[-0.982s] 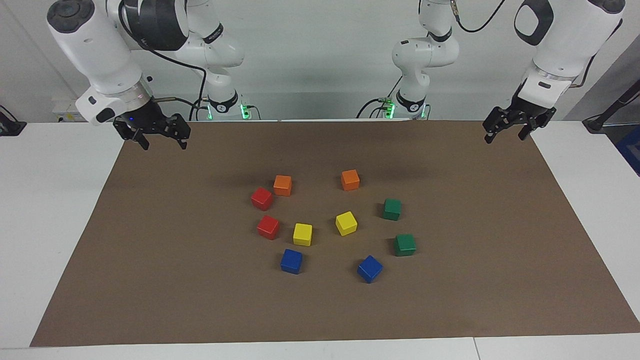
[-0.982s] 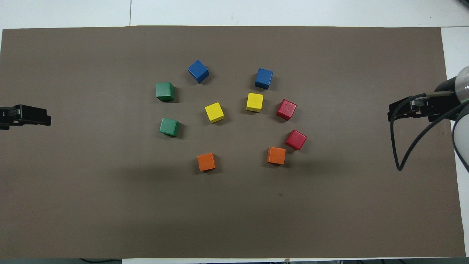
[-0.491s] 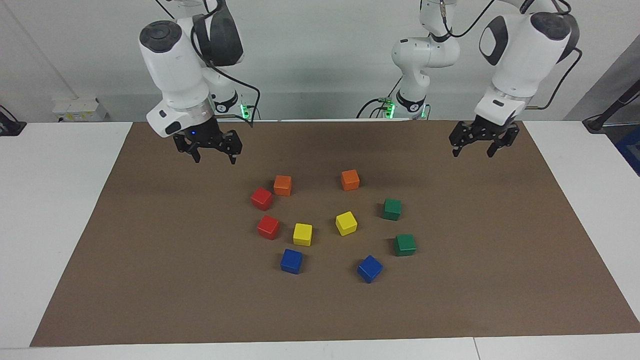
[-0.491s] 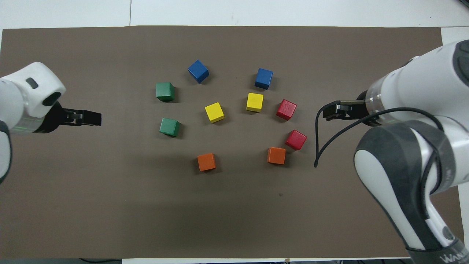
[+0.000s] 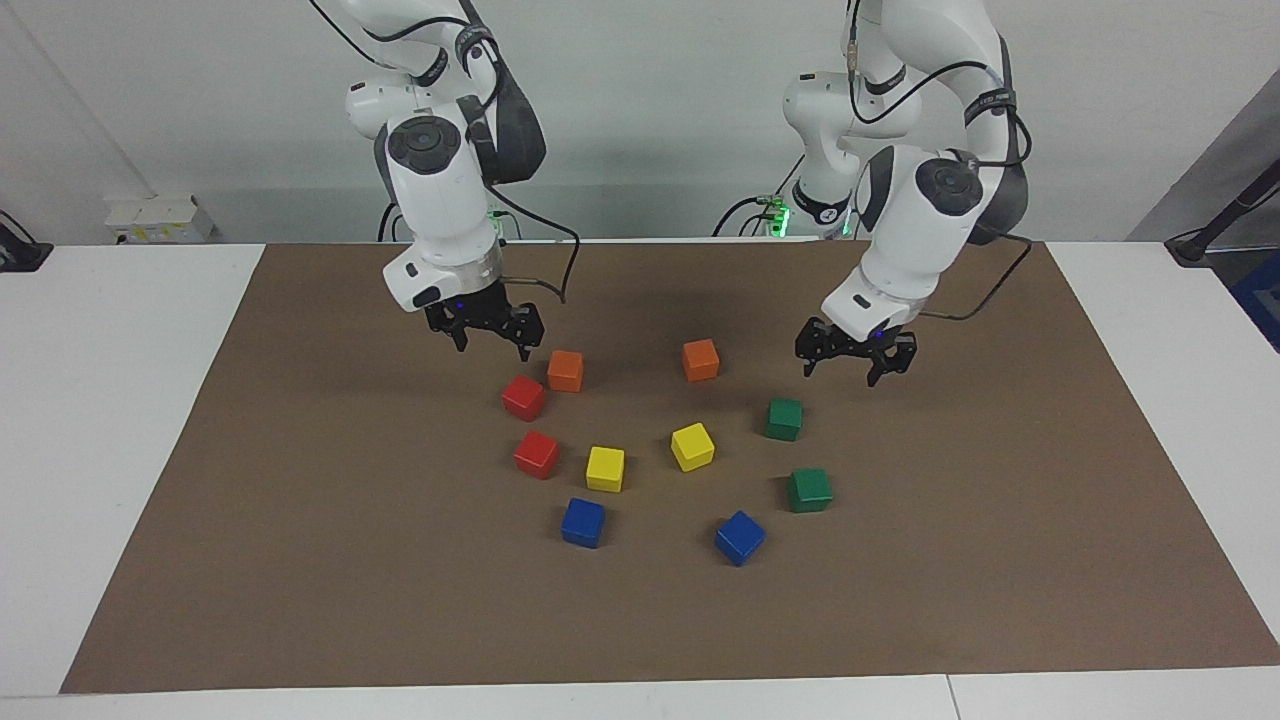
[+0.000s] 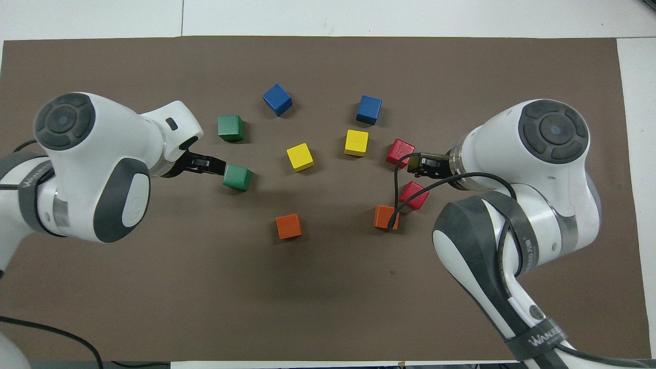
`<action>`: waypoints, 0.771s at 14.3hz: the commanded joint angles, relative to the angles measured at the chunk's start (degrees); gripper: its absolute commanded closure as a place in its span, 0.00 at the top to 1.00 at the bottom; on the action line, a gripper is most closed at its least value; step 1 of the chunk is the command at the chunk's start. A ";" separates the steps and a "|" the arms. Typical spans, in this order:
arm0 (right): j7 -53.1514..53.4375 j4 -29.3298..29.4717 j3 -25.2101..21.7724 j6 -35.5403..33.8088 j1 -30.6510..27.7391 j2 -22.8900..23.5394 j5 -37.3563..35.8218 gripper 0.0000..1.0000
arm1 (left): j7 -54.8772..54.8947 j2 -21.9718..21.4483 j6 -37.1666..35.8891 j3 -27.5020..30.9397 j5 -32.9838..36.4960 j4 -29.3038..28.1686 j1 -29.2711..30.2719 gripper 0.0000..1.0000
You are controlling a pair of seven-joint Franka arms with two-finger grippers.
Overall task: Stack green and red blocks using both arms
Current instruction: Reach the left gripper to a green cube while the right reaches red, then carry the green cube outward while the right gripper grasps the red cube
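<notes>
Two dark green blocks (image 5: 784,419) (image 5: 809,490) lie on the brown mat toward the left arm's end; they also show in the overhead view (image 6: 237,177) (image 6: 230,127). Two red blocks (image 5: 524,397) (image 5: 537,454) lie toward the right arm's end, and show in the overhead view (image 6: 414,195) (image 6: 401,152). All lie singly, apart. My left gripper (image 5: 842,370) is open and empty, raised just by the green block nearer the robots. My right gripper (image 5: 492,345) is open and empty, raised by the red block nearer the robots, beside an orange cube.
Two orange cubes (image 5: 565,370) (image 5: 701,359) lie nearest the robots. Two yellow cubes (image 5: 605,468) (image 5: 692,446) lie in the middle of the ring. Two blue cubes (image 5: 583,522) (image 5: 739,537) lie farthest from the robots. The brown mat (image 5: 300,560) covers the table.
Both arms have swung in from the mat's ends toward the ring of cubes and lowered. Both grippers stay open and empty. No block has moved.
</notes>
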 commanded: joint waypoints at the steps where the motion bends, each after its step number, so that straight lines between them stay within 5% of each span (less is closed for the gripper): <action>1: 1.98 -4.16 -0.09 3.05 -0.27 -0.69 0.22 0.98 | -0.24 2.19 3.50 0.84 -0.97 -0.56 -1.99 1.00; 6: 6.73 -5.74 -0.09 5.85 -0.36 0.89 0.57 0.97 | -0.59 8.07 9.03 1.01 -0.97 -0.38 -4.53 1.00; 11: 7.61 -8.39 -0.09 11.66 0.78 2.47 0.57 0.96 | -0.51 9.40 10.44 1.01 -0.88 -1.51 -4.63 1.00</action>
